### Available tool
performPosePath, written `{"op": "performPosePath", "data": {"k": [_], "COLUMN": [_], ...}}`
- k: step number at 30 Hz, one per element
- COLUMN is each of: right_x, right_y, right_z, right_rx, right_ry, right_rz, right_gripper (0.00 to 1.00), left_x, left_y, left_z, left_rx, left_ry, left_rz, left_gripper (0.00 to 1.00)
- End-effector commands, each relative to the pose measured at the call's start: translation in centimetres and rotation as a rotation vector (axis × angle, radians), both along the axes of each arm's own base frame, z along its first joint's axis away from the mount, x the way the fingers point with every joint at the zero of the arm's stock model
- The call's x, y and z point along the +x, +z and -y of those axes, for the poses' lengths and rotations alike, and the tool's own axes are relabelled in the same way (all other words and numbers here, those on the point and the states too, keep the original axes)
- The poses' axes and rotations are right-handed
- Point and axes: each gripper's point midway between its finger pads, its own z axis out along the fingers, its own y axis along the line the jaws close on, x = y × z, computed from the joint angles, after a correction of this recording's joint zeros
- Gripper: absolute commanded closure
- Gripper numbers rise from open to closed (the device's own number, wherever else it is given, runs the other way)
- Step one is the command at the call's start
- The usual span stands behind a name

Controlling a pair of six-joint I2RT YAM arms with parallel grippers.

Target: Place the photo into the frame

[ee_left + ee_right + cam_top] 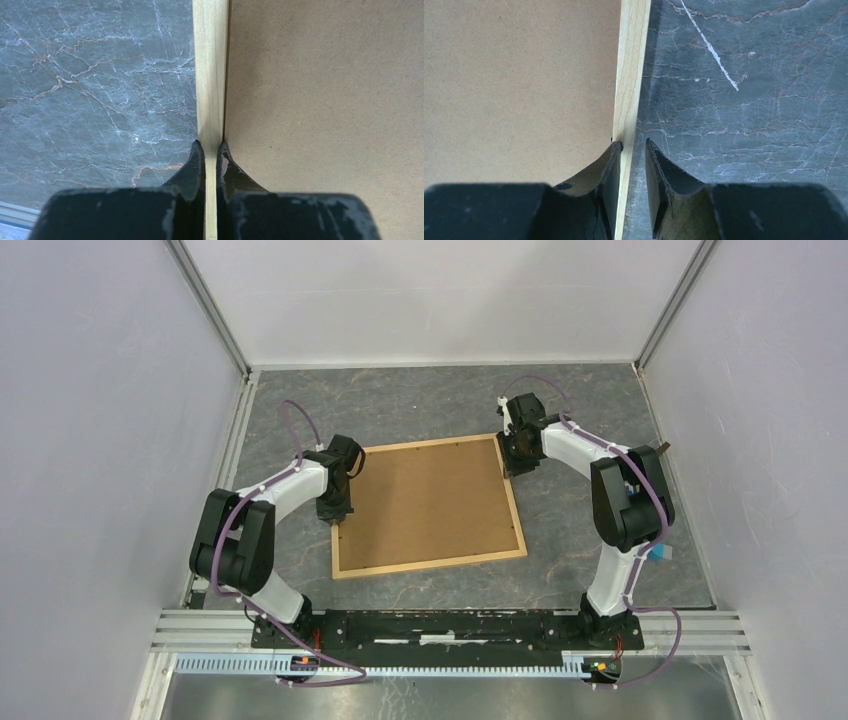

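Counter: the frame is lying flat at centre, back upward, with the brown backing board filling it. Its long axis seems to be running 9 to 3 o'clock, the right end tipping slightly toward 2. The photo is not showing.

Left claw is pinching the 9 o'clock rail. Right claw is straddling the rail near the 1 o'clock corner, spread, its outer finger off the wood.

You are likely setting up a two-sided hold. Close the right claw squarely and keep both sides level, so the board is not slipping out.
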Motion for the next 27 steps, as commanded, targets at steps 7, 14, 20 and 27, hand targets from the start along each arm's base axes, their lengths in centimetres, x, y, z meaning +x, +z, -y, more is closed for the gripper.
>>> {"op": "performPosePath", "data": {"k": [7,14,20,27], "right_x": [0.3,-0.2,-1.0,-1.3], "right_y": [-0.9,-1.5,-2.0,-2.5], "right_z": [-0.5,-0.4,-0.4,0.1], "right_rx": [-0.002,-0.011,-0.021,-0.046], "right_ry": [0.014,0.015,0.026,0.024], "right_rz": [-0.009,-0.027,-0.043,-0.051], "right_gripper": [0.68,0.69,0.68,0.68], "left_x": [0.9,0.8,0.9,0.8], "left_y": [0.6,0.6,0.6,0.6], "left_z": [0.4,0.4,0.4,0.3], "left_rx": [-0.025,-0.025,-0.026,-0.024], "left_ry": [-0.036,-0.036,-0.037,-0.036], "left_rz": [0.044,0.044,0.044,0.045], "left_gripper": [0.98,0.98,0.98,0.98]}}
